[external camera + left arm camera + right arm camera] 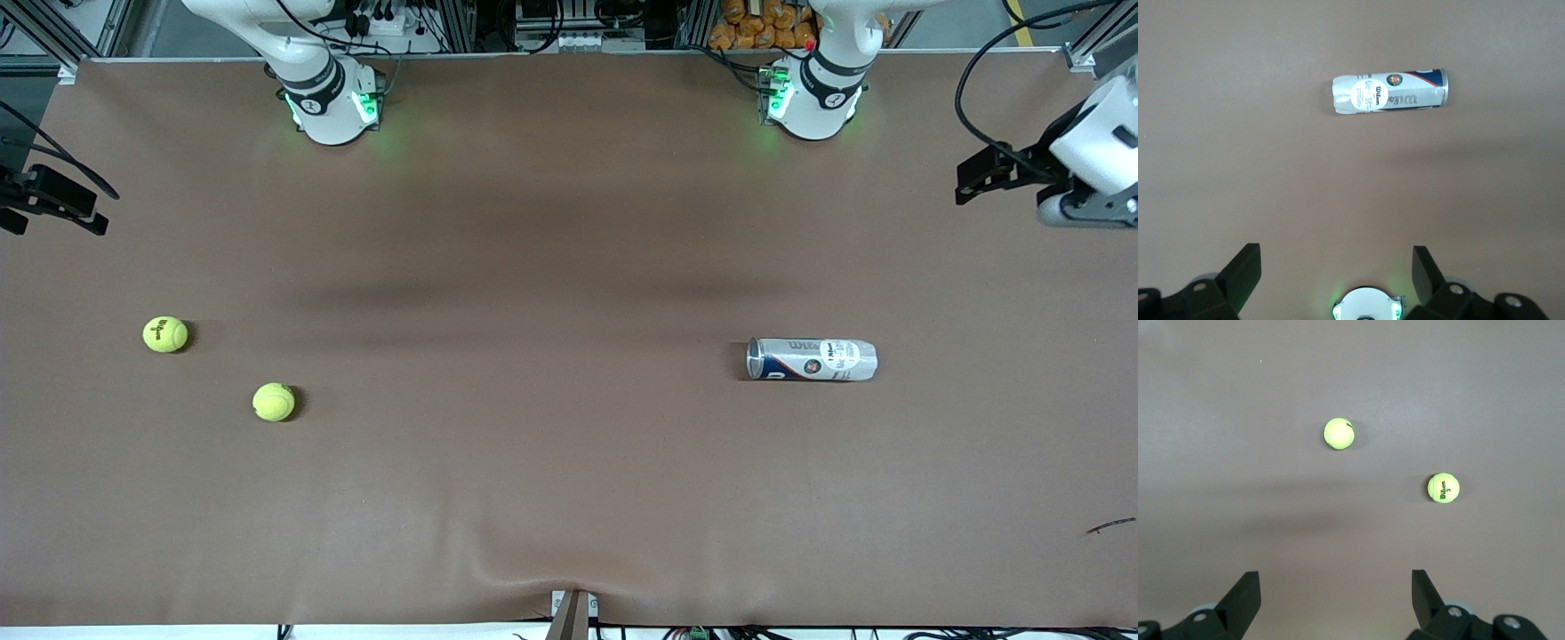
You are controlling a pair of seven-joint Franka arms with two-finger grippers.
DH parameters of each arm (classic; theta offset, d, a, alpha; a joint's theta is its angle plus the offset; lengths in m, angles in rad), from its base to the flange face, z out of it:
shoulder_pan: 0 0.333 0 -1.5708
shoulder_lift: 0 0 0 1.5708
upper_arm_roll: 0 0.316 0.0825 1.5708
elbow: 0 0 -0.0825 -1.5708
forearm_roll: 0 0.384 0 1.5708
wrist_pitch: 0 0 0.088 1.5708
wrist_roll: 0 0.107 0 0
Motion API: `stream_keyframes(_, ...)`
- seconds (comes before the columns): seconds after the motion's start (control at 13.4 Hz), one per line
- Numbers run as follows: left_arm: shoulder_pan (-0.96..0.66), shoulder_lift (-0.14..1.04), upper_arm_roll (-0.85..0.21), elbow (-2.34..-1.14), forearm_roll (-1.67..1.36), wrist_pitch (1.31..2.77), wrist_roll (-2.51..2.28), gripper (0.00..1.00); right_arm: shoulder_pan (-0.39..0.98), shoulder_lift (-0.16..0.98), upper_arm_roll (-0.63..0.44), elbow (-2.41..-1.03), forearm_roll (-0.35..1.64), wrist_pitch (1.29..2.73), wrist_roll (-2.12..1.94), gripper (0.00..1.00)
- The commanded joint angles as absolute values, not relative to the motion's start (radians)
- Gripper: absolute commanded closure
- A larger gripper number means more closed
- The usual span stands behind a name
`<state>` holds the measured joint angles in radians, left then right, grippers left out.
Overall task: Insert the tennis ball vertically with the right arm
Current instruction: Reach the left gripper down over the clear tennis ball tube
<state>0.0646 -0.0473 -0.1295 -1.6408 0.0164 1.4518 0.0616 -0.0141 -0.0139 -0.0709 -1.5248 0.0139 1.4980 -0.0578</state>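
— Read the brown table [569, 222] as a clock dial, twelve at the robots' bases and six at the front camera. Where are the balls sitting?

— Both are lying toward the right arm's end. The printed tennis ball [165, 334] [1443, 488], with its dark Wilson lettering facing up, is resting at about nine o'clock. The plain tennis ball [274, 402] [1339, 433] is sitting between eight and nine, nearer the front camera. From the printed one it is lying at roughly four o'clock, and the two are staying well apart.

— And the tube they go in?

— The Wilson ball can [811, 359] [1390, 93] is lying on its side at about three o'clock, toward the left arm's end. Its metal-rimmed end is pointing at nine, toward the balls. I can't tell whether that end is open.

— What is the right arm [311, 80] doing?

— Its right gripper [1336, 581] is hanging high over the two balls with its claw released, the fingers [1248, 593] spread wide and grasping nothing.

— The left arm [827, 80]?

— It's in motion. Its left gripper [1336, 260] is moving over bare cloth near the can, also released, holding nothing. Green lights are glowing on both bases.
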Motion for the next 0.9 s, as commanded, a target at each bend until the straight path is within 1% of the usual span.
stream_keyframes(0.0,0.061,-0.025,-0.140,-1.644,0.037,1.456,0.106,0.00,-0.017,-0.021,-0.066,-1.516,0.015,1.485,-0.051,0.00)
stream_keyframes(0.3,0.063,-0.023,-0.155,-1.718,0.038,1.543,0.107,0.00,-0.015,-0.021,-0.066,-1.513,0.015,1.485,-0.046,0.00)
stream_keyframes(0.82,0.061,-0.006,-0.248,-1.880,0.097,1.716,0.205,0.00,-0.020,-0.020,-0.066,-1.514,0.014,1.483,-0.048,0.00)
